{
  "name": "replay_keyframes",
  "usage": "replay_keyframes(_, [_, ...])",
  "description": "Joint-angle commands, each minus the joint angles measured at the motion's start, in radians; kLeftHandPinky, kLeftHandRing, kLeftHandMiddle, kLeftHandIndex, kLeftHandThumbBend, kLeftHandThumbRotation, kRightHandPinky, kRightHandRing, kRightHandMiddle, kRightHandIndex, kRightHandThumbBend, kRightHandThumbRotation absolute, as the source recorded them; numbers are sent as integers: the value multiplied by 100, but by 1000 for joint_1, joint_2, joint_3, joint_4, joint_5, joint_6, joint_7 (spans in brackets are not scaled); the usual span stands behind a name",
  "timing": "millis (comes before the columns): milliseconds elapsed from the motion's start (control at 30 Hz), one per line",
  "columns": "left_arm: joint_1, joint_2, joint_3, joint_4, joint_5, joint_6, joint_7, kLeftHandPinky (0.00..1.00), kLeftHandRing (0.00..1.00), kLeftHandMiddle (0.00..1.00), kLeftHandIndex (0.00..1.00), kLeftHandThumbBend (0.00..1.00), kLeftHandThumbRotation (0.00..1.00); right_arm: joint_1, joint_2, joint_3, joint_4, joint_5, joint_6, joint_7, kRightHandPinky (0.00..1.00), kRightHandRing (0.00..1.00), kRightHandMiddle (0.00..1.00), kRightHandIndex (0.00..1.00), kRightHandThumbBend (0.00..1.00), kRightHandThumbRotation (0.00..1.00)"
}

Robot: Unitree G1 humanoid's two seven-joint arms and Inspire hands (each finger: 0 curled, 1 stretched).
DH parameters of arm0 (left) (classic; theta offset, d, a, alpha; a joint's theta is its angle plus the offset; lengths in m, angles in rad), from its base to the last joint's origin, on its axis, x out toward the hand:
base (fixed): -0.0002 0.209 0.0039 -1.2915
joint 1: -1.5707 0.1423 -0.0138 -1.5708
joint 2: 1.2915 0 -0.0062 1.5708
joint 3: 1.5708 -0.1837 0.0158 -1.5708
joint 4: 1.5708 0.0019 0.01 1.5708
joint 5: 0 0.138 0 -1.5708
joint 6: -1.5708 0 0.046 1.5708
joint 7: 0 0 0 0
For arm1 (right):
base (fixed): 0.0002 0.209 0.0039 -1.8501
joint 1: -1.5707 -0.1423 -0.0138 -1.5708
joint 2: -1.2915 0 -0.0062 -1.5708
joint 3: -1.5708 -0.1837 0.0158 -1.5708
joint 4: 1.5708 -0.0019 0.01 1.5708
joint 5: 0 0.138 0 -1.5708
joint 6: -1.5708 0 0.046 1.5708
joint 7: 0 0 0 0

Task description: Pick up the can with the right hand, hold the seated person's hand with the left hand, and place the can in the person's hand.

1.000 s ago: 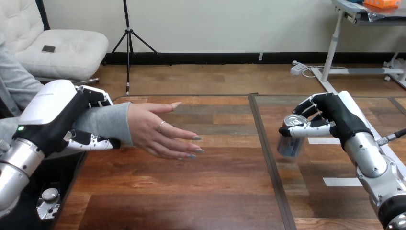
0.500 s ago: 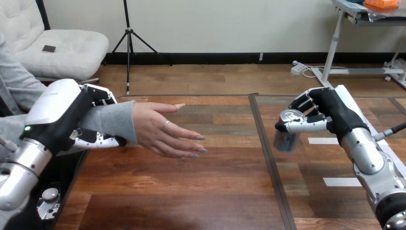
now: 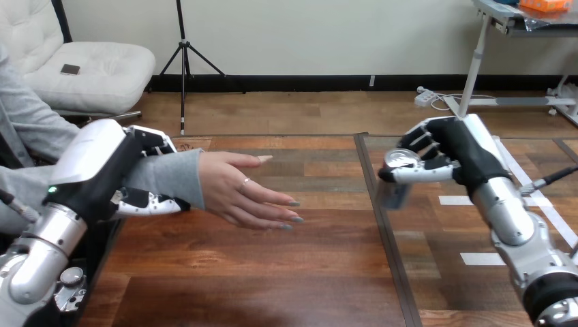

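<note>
One can is squeezed in the right hand. The left hand is curled round the person's wrist. The person's one hand is open

I log over the table: at 9 o'clock, my left hand round the person's wrist, the person's hand just right of it; at 3 o'clock, my right hand with the can in it.

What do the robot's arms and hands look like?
The left forearm and right forearm are shiny silver tubes. The left hand and right hand are black with white shells on their backs and black-and-white jointed fingers. A tiny green light glows near the left wrist.
</note>
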Motion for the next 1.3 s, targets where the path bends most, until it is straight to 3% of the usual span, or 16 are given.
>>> replay_keyframes(0, [-42, -73, 10, -64, -52, 0, -7, 19, 24, 31, 41, 56, 0, -64, 30, -9, -71, 26, -41, -10, 35, 38, 43, 46, 75, 0])
replay_keyframes(367, [-37, -127, 5, -33, -52, -4, -4, 18, 23, 30, 41, 54, 0, -67, 65, -4, -83, 19, -58, -14, 33, 36, 41, 45, 74, 0])
replay_keyframes(533, [-28, -154, 9, -31, -74, 15, -27, 18, 23, 31, 42, 53, 0, -70, 82, 2, -92, 12, -50, -16, 32, 36, 41, 45, 75, 0])
replay_keyframes(1267, [-12, -206, 1, -24, -50, 38, -8, 21, 25, 34, 43, 53, 0, -79, 149, 26, -125, 5, -26, -2, 31, 34, 41, 45, 73, 0])
